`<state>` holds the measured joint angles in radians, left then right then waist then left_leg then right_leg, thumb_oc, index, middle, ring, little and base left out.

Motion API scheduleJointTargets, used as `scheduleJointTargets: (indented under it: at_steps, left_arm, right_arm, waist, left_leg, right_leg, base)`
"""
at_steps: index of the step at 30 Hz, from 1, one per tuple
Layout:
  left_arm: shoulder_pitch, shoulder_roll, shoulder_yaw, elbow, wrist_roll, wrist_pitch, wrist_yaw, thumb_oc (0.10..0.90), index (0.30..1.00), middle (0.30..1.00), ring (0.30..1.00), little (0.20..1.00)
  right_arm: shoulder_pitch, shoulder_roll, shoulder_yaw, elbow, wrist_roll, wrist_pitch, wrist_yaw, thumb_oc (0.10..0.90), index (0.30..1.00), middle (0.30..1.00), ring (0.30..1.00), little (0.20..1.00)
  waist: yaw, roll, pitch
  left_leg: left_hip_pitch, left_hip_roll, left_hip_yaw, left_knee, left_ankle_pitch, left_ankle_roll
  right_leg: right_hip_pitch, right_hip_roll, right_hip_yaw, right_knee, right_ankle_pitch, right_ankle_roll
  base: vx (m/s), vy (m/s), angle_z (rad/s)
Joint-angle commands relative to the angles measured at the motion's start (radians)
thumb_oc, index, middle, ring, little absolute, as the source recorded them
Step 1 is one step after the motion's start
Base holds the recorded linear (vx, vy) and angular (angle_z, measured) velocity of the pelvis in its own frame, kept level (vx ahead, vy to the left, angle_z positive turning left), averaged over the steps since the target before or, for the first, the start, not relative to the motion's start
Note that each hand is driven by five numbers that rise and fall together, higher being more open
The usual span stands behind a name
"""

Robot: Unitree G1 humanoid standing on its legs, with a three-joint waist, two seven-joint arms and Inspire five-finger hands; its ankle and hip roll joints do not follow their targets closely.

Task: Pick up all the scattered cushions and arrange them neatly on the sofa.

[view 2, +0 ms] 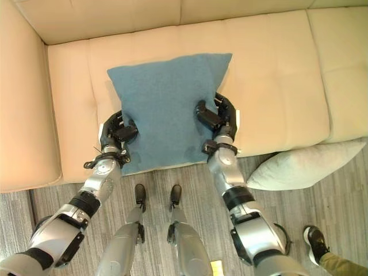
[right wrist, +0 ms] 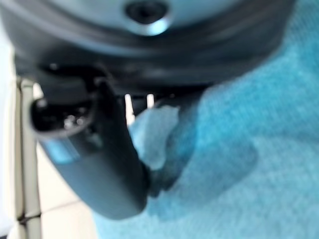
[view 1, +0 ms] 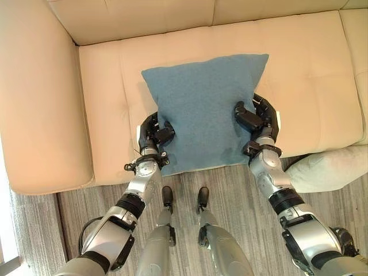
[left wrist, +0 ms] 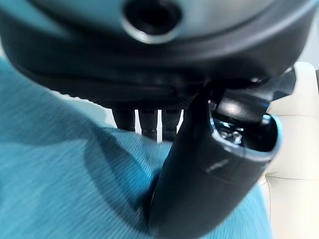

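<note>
Cream sofa (view 1: pixel 322 75) over grey wood floor (view 1: pixel 230 184). I've got the blue cushion (view 1: pixel 204 109) pinched between both hands: left hand (view 1: pixel 154 133) clamped on its left edge, right hand (view 1: pixel 257 119) on its right edge, thumbs on top. It hangs over the seat front, far corners pointing at the backrest. Second pale cushion (view 2: pixel 302 165) lies on the floor just off my right arm, so right hand's nearer.

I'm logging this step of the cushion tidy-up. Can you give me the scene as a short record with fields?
held item: blue cushion, over the sofa seat
left hand: gripping the cushion's left edge
right hand: gripping the cushion's right edge
sofa: cream, leather-look
still on floor: pale cushion, leaning against the sofa front, right side
bystander: a person's shoe at lower right
</note>
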<state>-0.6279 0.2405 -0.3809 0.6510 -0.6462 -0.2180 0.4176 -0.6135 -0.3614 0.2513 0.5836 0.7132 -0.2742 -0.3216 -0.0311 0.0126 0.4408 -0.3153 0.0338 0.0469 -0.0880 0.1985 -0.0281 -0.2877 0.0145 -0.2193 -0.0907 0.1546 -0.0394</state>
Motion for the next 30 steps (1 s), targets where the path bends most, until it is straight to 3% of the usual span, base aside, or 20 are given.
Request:
scheduleJointTargets:
  at_steps: [1, 7, 13, 21, 28, 29, 30]
  left_arm:
    - [-0.063, -0.122, -0.099, -0.169, 0.091, -0.068, -0.14, 0.4, 0.3, 0.3, 0.3, 0.3]
    - [0.077, -0.079, -0.089, -0.338, 0.095, -0.055, -0.186, 0.4, 0.3, 0.3, 0.3, 0.3]
    - [0.208, -0.03, -0.071, -0.519, 0.123, -0.054, -0.228, 0.4, 0.3, 0.3, 0.3, 0.3]
    - [0.304, 0.012, -0.066, -0.648, 0.15, -0.063, -0.235, 0.4, 0.3, 0.3, 0.3, 0.3]
    - [0.394, 0.051, -0.052, -0.681, 0.147, -0.055, -0.255, 0.4, 0.3, 0.3, 0.3, 0.3]
    - [0.42, 0.063, -0.046, -0.687, 0.147, -0.05, -0.255, 0.4, 0.3, 0.3, 0.3, 0.3]
    - [0.419, 0.063, -0.046, -0.687, 0.147, -0.049, -0.255, 0.4, 0.3, 0.3, 0.3, 0.3]
  right_arm:
    - [0.039, 0.153, 0.087, -0.15, 0.024, -0.031, 0.204, 0.4, 0.3, 0.3, 0.3, 0.3]
    - [0.225, 0.142, 0.065, -0.264, 0.036, -0.018, 0.263, 0.4, 0.3, 0.3, 0.3, 0.3]
    - [0.352, 0.103, 0.049, -0.392, -0.03, -0.012, 0.296, 0.4, 0.3, 0.3, 0.3, 0.3]
    - [0.417, 0.097, 0.014, -0.559, -0.098, -0.037, 0.275, 0.4, 0.3, 0.3, 0.3, 0.3]
    - [0.449, 0.118, 0.043, -0.568, -0.146, 0.0, 0.29, 0.4, 0.3, 0.3, 0.3, 0.3]
    - [0.455, 0.131, 0.052, -0.572, -0.165, 0.015, 0.298, 0.4, 0.3, 0.3, 0.3, 0.3]
    - [0.454, 0.131, 0.052, -0.572, -0.165, 0.015, 0.298, 0.4, 0.3, 0.3, 0.3, 0.3]
  waist:
    - [-0.015, -0.008, -0.05]
    - [-0.017, -0.011, -0.094]
    - [0.003, -0.039, -0.132]
    - [0.034, -0.059, -0.184]
    - [0.053, -0.072, -0.245]
    - [0.063, -0.072, -0.242]
    - [0.064, -0.071, -0.244]
  left_leg:
    - [0.119, -0.022, -0.008, 0.022, -0.193, -0.013]
    - [0.174, -0.014, -0.033, 0.108, -0.237, -0.021]
    - [0.17, -0.016, -0.06, 0.24, -0.259, -0.041]
    - [0.043, 0.005, 0.017, 0.194, -0.182, -0.027]
    - [0.147, -0.012, 0.038, 0.182, -0.242, 0.02]
    - [0.207, -0.03, 0.048, 0.184, -0.277, 0.059]
    - [0.204, -0.029, 0.048, 0.182, -0.275, 0.059]
  right_leg:
    - [0.048, -0.09, 0.072, 0.131, -0.195, 0.122]
    - [0.145, -0.083, 0.043, 0.151, -0.248, 0.098]
    - [0.239, -0.077, 0.011, 0.138, -0.278, 0.073]
    - [0.296, -0.079, -0.033, 0.124, -0.3, 0.083]
    - [0.324, -0.129, -0.005, 0.231, -0.306, 0.14]
    - [0.286, -0.173, 0.012, 0.395, -0.26, 0.185]
    - [0.283, -0.171, 0.012, 0.392, -0.256, 0.185]
  base:
    - [0.06, -0.015, 0.03]
    - [0.06, -0.077, 0.11]
    - [0.07, -0.063, 0.18]
    - [0.1, 0.07, 0.3]
    - [0.23, 0.226, -0.07]
    - [0.17, 0.266, -0.03]
    - [0.26, 0.454, -0.19]
